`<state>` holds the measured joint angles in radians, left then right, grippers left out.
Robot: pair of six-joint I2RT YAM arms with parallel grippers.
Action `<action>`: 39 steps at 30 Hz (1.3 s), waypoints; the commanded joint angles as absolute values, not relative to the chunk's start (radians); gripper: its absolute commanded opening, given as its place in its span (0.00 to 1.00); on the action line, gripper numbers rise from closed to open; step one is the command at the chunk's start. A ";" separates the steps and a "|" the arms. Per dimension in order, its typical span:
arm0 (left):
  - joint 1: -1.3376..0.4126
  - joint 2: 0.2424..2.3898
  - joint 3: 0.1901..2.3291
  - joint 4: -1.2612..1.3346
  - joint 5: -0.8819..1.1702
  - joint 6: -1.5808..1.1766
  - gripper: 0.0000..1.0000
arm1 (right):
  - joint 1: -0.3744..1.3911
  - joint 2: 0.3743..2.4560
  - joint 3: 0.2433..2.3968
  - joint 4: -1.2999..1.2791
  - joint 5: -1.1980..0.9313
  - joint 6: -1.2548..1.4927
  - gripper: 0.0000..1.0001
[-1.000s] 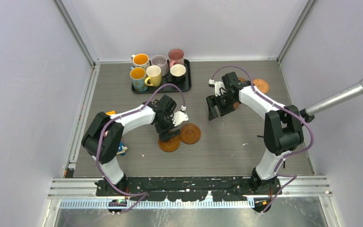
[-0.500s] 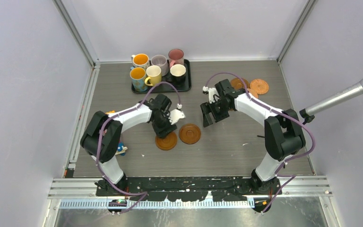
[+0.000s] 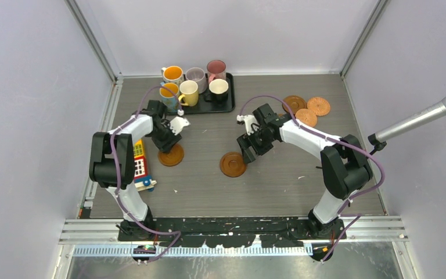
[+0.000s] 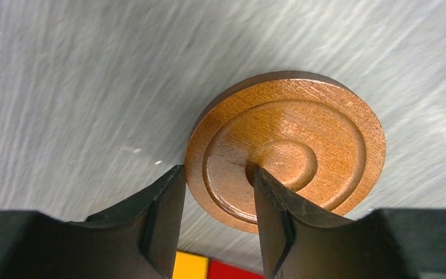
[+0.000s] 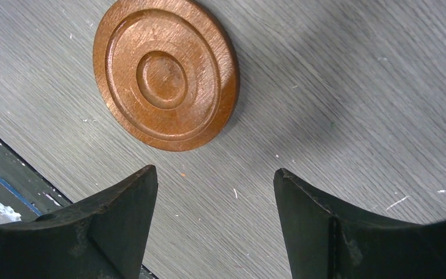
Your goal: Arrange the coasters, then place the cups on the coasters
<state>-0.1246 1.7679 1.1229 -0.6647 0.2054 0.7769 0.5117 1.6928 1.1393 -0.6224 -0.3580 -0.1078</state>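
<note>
Your right claw (image 5: 215, 174) spread wide over the grey desk (image 5: 337, 87), nothing between its fingers (image 5: 116, 226), one ringed brown coaster (image 5: 165, 72) flat on the desk beyond them, clear of both, dark strip (image 5: 11, 168) lower left.

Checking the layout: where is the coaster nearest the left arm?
Top view, left side: the coaster is gripped at its rim by the left tool, below the mug tray, right of a colourful toy.

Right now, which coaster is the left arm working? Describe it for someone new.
Start at the black tray of mugs at the table's far left. Just nearer than it lies one coaster. It alone has the left hand pinching its rim.
</note>
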 commanded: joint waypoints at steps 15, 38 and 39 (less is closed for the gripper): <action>0.189 1.852 1.175 -0.703 0.130 1.131 0.47 | 0.540 1.647 1.130 -0.701 -0.351 -0.220 0.78; 0.066 1.826 1.294 -0.755 0.300 0.855 0.69 | 0.626 1.793 1.160 -0.586 -0.309 -0.230 0.69; 0.067 1.811 1.295 -0.760 0.315 0.842 0.73 | 0.633 1.804 1.170 -0.577 -0.305 -0.219 0.69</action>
